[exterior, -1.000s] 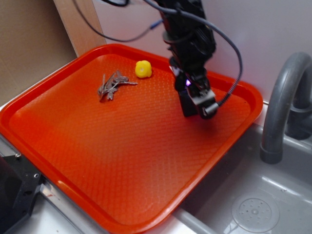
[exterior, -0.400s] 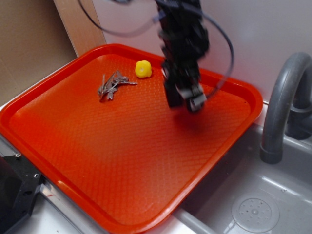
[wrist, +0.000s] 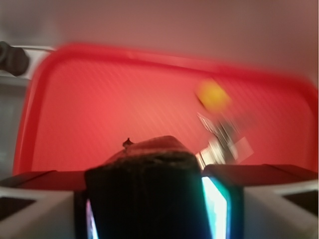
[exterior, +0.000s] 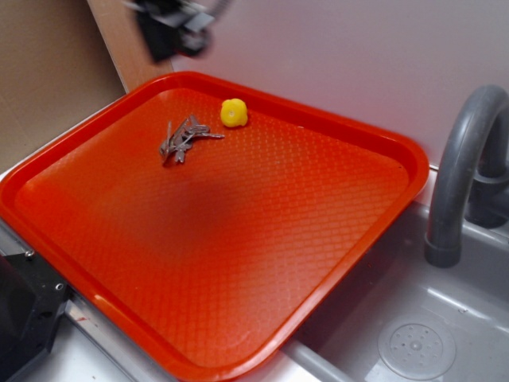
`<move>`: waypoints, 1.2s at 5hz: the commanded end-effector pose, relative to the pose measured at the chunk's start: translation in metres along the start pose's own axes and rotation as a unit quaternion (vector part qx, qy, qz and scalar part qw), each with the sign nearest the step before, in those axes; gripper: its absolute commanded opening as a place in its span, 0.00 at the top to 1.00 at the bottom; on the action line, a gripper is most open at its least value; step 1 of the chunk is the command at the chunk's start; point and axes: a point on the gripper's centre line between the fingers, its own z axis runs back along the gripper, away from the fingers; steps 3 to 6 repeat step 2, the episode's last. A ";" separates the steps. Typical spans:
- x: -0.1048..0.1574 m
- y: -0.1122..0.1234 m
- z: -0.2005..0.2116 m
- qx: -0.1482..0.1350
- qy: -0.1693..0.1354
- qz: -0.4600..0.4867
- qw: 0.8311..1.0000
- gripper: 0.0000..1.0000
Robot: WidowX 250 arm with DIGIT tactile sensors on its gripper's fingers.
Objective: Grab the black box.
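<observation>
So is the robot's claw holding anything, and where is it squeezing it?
Yes. The gripper holds the black box, pinched between its fingers at the box's two sides, lifted above the orange tray.

A tray (exterior: 334, 263) sits beside a sink (exterior: 445, 334), the faucet (exterior: 461, 175) standing just off the tray's right corner. On the tray, a ball (exterior: 233, 112) lies close to the far edge, with a bunch of keys (exterior: 183, 139) near it, toward the tray's left corner. The gripper (exterior: 173, 24) hangs above and beyond the far left edge, well apart from both; in the wrist view the black box (wrist: 144, 194) sits between its jaws, above the tray.
</observation>
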 end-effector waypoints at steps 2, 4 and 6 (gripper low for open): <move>-0.026 0.014 0.070 -0.040 -0.065 0.067 0.995 1.00; -0.026 0.014 0.070 -0.040 -0.065 0.067 0.995 1.00; -0.026 0.014 0.070 -0.040 -0.065 0.067 0.995 1.00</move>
